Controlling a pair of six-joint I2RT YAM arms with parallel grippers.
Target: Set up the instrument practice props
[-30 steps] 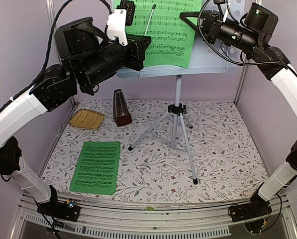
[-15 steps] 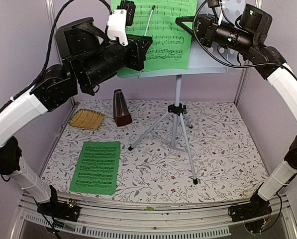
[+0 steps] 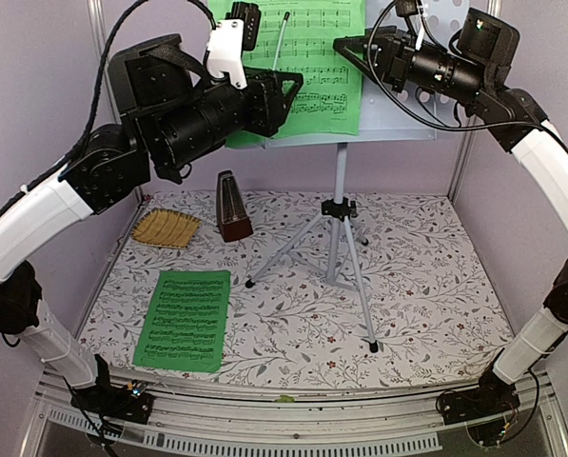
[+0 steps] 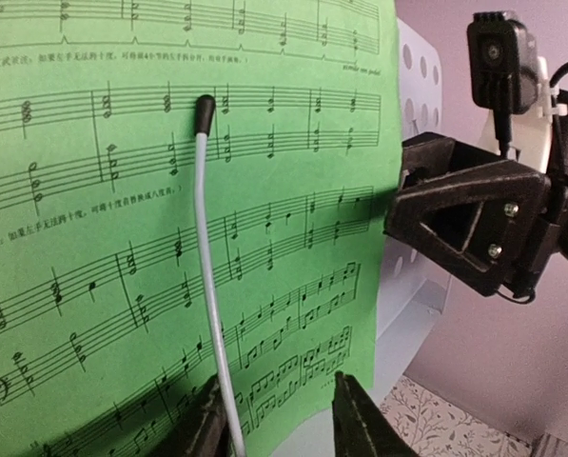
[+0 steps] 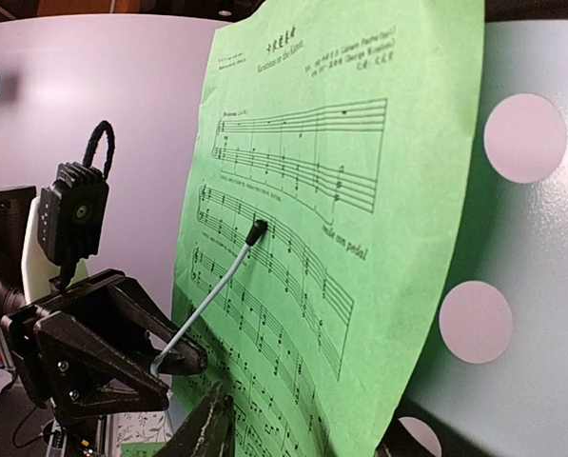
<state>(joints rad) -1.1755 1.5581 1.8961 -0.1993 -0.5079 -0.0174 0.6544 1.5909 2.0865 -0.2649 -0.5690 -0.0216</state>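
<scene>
The pale blue music stand (image 3: pixel 398 105) stands on its silver tripod (image 3: pixel 339 238) at the back. A green sheet-music booklet (image 3: pixel 314 67) leans on its desk, under a white wire holder (image 4: pixel 207 267). My left gripper (image 4: pixel 284 424) is open at the booklet's lower edge, its fingers apart, the wire beside the left one. My right gripper (image 5: pixel 298 438) is open too, with the booklet's right edge (image 5: pixel 360 238) between its spread fingers. A second green booklet (image 3: pixel 184 319) lies flat at front left. The dark pyramid metronome (image 3: pixel 232 207) stands left of the tripod.
A tan straw mat (image 3: pixel 166 228) lies at the back left on the floral tablecloth (image 3: pixel 426 286). The tripod's legs spread across the table's middle. Purple walls close in the back and sides. Both arms (image 3: pixel 65 200) reach high at the stand's desk.
Both grippers were shut on the raised booklet and have opened. The booklet now leans on the stand more upright. The right gripper shifted slightly left.
</scene>
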